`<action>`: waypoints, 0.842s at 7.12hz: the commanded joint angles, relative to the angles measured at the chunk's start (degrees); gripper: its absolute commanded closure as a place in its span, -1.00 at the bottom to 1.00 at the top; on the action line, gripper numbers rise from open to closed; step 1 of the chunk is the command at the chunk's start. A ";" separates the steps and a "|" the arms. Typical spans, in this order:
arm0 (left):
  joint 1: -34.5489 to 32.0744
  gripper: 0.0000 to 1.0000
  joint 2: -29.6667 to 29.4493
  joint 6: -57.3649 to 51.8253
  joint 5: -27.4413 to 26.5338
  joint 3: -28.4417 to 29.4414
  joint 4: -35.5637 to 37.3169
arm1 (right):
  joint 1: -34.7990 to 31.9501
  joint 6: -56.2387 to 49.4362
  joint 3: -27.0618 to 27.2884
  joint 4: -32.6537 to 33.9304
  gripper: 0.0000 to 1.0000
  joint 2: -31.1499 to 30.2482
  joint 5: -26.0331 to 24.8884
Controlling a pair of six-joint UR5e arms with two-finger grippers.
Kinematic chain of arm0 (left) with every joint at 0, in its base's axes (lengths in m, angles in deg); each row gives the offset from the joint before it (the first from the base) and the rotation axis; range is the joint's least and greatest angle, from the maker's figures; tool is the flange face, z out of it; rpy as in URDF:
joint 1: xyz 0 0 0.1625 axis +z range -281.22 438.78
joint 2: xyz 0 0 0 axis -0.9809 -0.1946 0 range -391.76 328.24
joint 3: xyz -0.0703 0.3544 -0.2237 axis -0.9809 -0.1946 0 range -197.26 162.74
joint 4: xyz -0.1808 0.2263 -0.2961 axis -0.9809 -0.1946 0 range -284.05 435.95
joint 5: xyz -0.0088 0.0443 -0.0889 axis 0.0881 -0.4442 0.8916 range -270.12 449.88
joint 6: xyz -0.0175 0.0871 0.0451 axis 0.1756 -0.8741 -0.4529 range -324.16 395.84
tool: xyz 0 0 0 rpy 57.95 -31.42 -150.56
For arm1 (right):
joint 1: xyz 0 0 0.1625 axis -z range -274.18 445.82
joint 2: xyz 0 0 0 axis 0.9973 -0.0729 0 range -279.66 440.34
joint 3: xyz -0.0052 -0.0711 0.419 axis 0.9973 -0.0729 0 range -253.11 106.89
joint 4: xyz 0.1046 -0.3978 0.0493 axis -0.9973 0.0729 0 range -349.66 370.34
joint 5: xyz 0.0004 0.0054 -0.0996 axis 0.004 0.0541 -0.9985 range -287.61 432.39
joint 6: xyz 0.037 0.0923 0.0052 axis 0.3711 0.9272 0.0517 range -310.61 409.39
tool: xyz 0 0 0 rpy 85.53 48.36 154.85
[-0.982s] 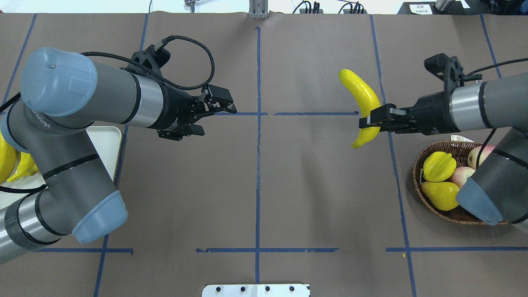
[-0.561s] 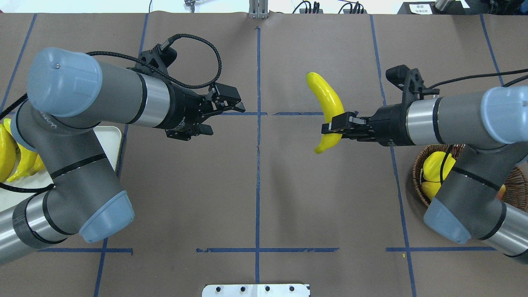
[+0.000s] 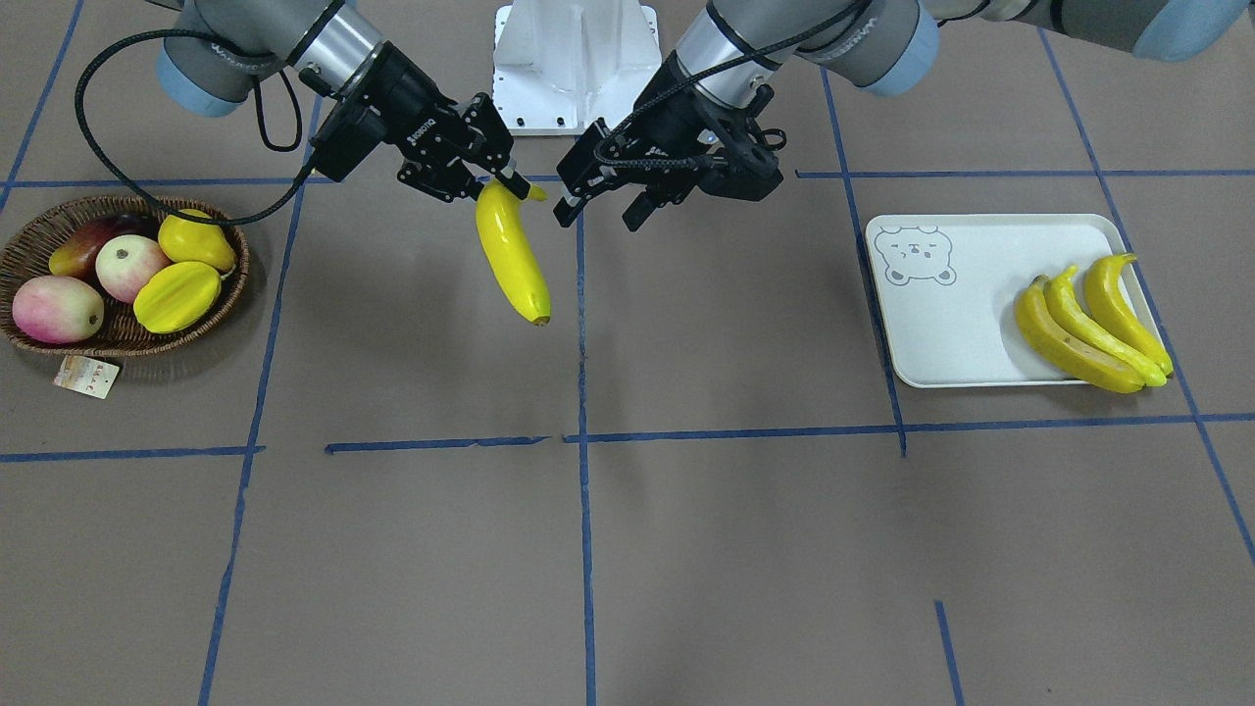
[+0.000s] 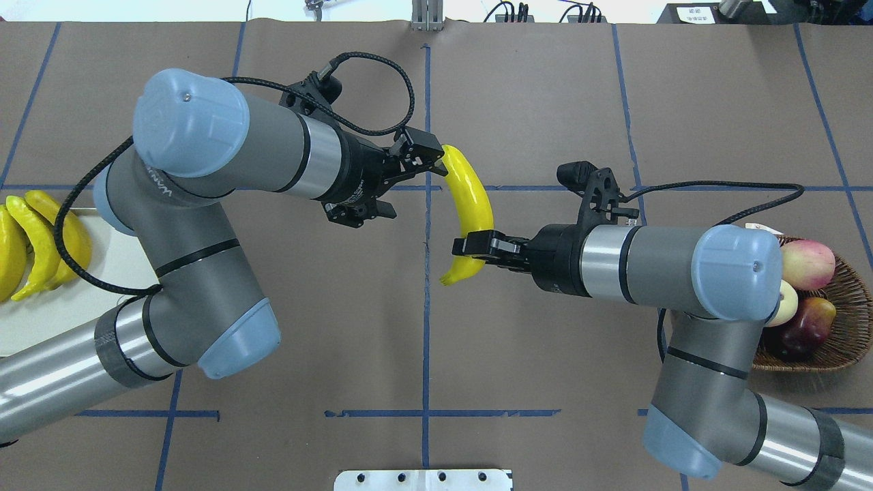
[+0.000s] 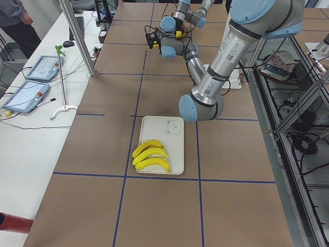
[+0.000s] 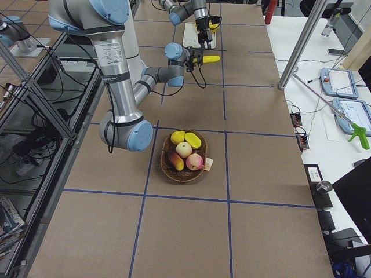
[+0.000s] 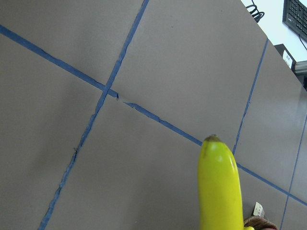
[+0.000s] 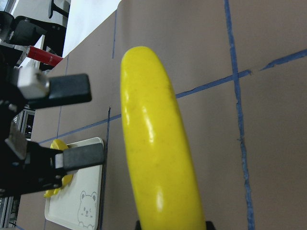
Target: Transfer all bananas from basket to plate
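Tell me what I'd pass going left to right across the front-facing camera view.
basket → held banana → left gripper → plate

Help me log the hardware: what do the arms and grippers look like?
The left arm and right arm: grey tubes, light-blue joint caps, silver wrist rings. The left gripper and right gripper: black, each with a black cable looping at the wrist.

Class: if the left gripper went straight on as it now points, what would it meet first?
Probably the banana held in the right gripper; the open left gripper points at it, depth unclear.
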 commanded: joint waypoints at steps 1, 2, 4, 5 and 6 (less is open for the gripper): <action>0.13 -0.99 -1.47 0.28 0.00 2.14 -0.06 | 2.67 0.10 0.33 0.00 0.98 0.68 -3.34; 0.48 -0.90 -1.65 0.28 -0.09 2.67 -0.06 | 2.94 0.10 0.34 0.00 0.97 1.11 -3.35; 1.01 -0.43 -2.00 0.28 -1.32 2.68 -0.06 | 2.94 0.10 0.34 0.00 0.97 1.21 -3.35; 1.01 -0.23 -2.09 0.37 -1.32 2.59 -0.06 | 2.94 0.10 0.34 0.00 0.97 1.21 -3.35; 0.93 0.07 -2.09 0.37 -1.23 2.59 -0.06 | 2.94 0.10 0.34 0.09 0.97 1.21 -3.35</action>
